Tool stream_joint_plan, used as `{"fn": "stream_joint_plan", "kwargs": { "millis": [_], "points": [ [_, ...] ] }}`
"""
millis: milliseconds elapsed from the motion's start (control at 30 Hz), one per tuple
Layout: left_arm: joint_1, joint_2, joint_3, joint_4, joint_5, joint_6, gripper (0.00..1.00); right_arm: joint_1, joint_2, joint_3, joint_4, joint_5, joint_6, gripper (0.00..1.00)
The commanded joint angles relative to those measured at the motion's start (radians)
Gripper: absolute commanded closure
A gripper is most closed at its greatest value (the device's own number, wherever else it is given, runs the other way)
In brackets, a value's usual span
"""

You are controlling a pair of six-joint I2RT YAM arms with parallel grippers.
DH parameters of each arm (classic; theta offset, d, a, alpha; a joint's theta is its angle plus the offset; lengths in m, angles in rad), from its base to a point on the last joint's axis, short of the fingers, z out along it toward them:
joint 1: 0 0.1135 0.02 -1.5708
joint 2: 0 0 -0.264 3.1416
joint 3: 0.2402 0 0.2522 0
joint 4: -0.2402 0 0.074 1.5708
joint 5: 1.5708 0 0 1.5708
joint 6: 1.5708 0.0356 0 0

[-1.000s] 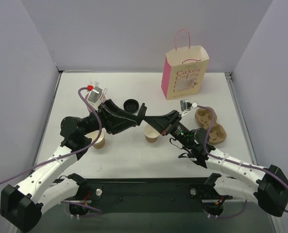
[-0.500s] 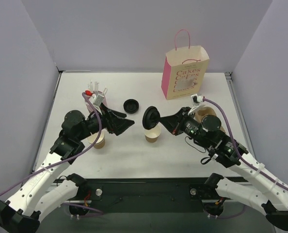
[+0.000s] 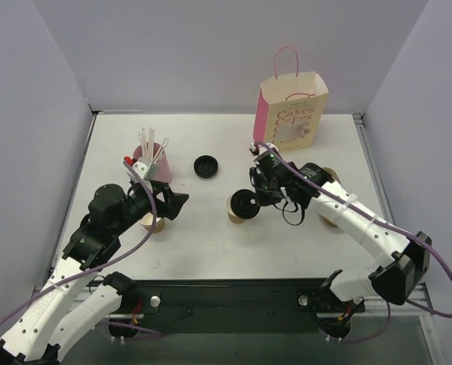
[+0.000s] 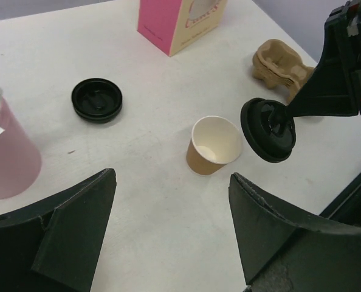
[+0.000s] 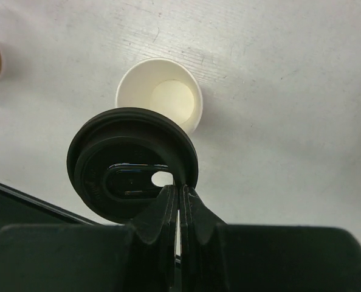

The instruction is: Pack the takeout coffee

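No takeout coffee with its lid on shows in any view. A lidless brown paper cup [image 3: 236, 213] [image 4: 214, 145] [image 5: 159, 97], white inside, stands upright mid-table. My right gripper [image 3: 256, 195] [image 5: 180, 188] is shut on the rim of a black plastic lid [image 3: 246, 204] [image 4: 268, 129] [image 5: 132, 173]. It holds the lid on edge, just above and beside the cup's right rim. My left gripper [image 3: 177, 204] [image 4: 172, 176] is open and empty, to the left of the cup and apart from it.
A second black lid [image 3: 205, 166] [image 4: 96, 100] lies upside down on the table. A pink cup of straws [image 3: 151, 161] [image 4: 7, 155] stands at the left. A second brown cup [image 3: 154, 223] sits half hidden under my left arm. A pink-and-cream paper bag [image 3: 289, 114] stands at the back. Cardboard cup carriers [image 4: 284, 61] lie at the right.
My left gripper let go of the lid, opened wide and drew back to the left. My right gripper kept the lid and swung it round to the lidless cup.
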Motion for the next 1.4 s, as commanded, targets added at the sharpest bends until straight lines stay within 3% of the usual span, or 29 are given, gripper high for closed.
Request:
{"fn": "stream_joint_plan", "kwargs": {
  "millis": [0, 200, 433, 1367],
  "points": [
    [0.004, -0.069, 0.005, -0.028, -0.131, 0.057, 0.15, -0.003, 0.107, 0.124, -0.115, 0.059, -0.066, 1.00],
    [0.002, -0.145, -0.012, -0.033, -0.229, 0.053, 0.16, -0.013, 0.284, 0.252, -0.162, 0.084, -0.102, 1.00],
    [0.002, -0.145, -0.009, -0.036, -0.225, 0.050, 0.16, -0.016, 0.388, 0.324, -0.201, 0.074, -0.122, 1.00],
    [0.002, -0.149, -0.013, -0.037, -0.220, 0.043, 0.16, -0.020, 0.490, 0.316, -0.196, 0.091, -0.099, 1.00]
  ]
}}
